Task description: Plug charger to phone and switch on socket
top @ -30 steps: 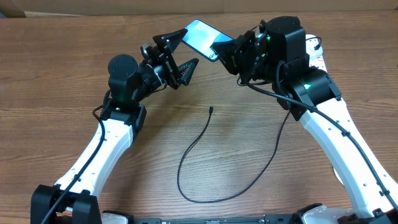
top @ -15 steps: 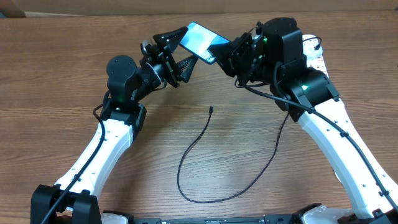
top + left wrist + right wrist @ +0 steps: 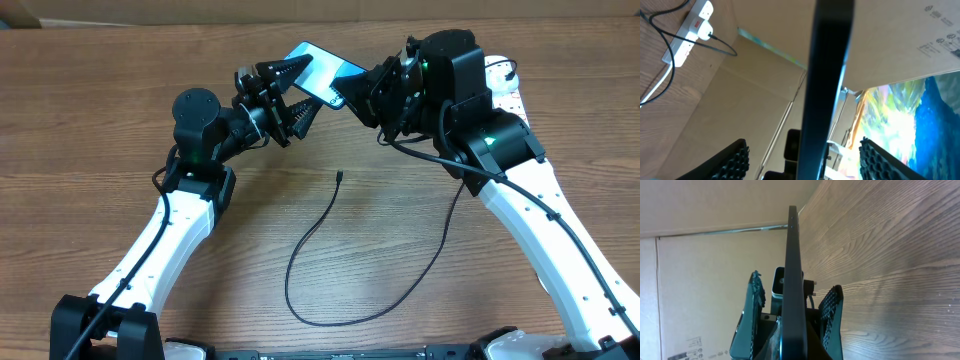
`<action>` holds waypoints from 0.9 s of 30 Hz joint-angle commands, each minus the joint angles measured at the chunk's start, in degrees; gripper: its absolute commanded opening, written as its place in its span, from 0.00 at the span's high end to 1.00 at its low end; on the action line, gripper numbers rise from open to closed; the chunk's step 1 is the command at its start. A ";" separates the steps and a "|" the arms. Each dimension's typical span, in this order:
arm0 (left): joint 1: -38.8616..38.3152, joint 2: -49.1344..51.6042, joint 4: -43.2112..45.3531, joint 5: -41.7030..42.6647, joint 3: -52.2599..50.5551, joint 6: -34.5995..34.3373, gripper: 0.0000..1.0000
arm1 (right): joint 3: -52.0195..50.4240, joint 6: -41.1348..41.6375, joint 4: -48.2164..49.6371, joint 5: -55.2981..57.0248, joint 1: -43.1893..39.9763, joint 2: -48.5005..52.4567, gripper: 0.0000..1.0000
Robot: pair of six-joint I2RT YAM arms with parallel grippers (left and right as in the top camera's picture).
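The phone (image 3: 318,70) is held tilted in the air by my right gripper (image 3: 362,88), which is shut on its right end. It shows edge-on in the right wrist view (image 3: 792,265) and in the left wrist view (image 3: 827,75). My left gripper (image 3: 298,88) is open, its two padded fingers (image 3: 802,147) either side of the phone's left end without touching it. The charger (image 3: 310,240) lies loose on the table, its connector tip (image 3: 340,177) free in front of both arms. The socket (image 3: 507,95) is mostly hidden behind the right arm; it shows clearly in the left wrist view (image 3: 690,30).
A thick white cord (image 3: 652,92) and a thin black cable (image 3: 720,44) leave the socket. Cardboard walls (image 3: 890,35) stand behind the table. The charger's long loop covers the table's middle front.
The right gripper has carried the phone left, so its left end now sits between the open left fingers. The left gripper has shifted slightly. The charger has not moved.
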 commanded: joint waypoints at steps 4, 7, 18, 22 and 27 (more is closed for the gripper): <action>0.00 0.66 0.24 1.88 0.09 2.69 0.39 | 0.79 -2.25 0.81 -1.18 0.17 -0.68 0.96; 0.00 0.66 0.24 2.60 0.09 2.62 0.44 | 0.79 -2.27 0.81 -1.14 0.15 -0.68 0.96; 0.02 0.66 0.24 4.26 0.09 2.62 0.55 | 0.79 -2.23 0.81 -1.20 0.13 -0.68 0.96; 0.02 0.66 0.26 4.22 0.09 2.62 0.58 | 0.79 -1.95 0.83 -1.40 0.13 -0.68 0.96; 0.02 0.66 0.31 3.98 0.09 2.58 0.63 | 0.79 -1.57 0.79 -1.42 0.13 -0.68 0.96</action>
